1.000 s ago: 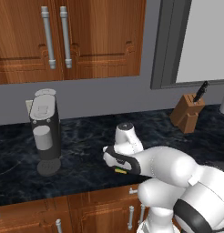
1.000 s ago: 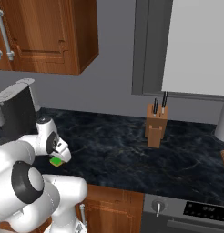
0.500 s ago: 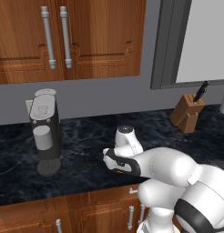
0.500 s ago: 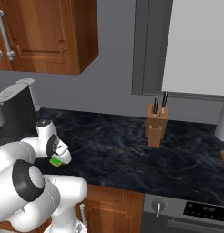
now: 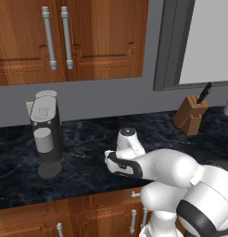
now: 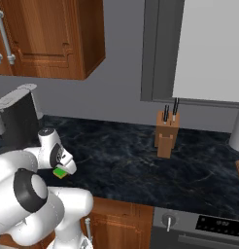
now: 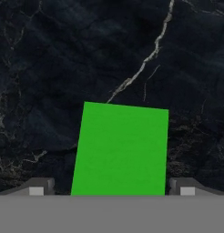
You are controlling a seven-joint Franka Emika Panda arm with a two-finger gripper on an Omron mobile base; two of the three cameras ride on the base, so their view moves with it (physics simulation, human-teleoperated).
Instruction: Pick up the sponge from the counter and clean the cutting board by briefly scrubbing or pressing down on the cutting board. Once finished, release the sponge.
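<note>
- Where the hand view looks down, the sponge [image 7: 120, 149] lies flat on the counter [image 7: 50, 59], green top up, one pale vein running off past its far edge.
- gripper [image 7: 112, 190] spread wide, one fingertip [image 7: 37, 187] on each side of the sponge, neither clearly touching it; nothing pinched.
- right base view: sponge [image 6: 59, 172] peeks out green over yellow just under the white wrist, near the counter's [image 6: 131, 170] front edge.
- left base view: arm bent low over the counter [image 5: 83, 162], hand visible at the end of it.
- coffee machine [image 5: 45, 132] stands at the left of the counter, well apart from the arm.
- knife block [image 6: 166, 133] upright toward the back wall, well apart from the sponge; also at right in the left base view [image 5: 191, 115].
- wooden cabinets [image 5: 69, 39] hang above.
</note>
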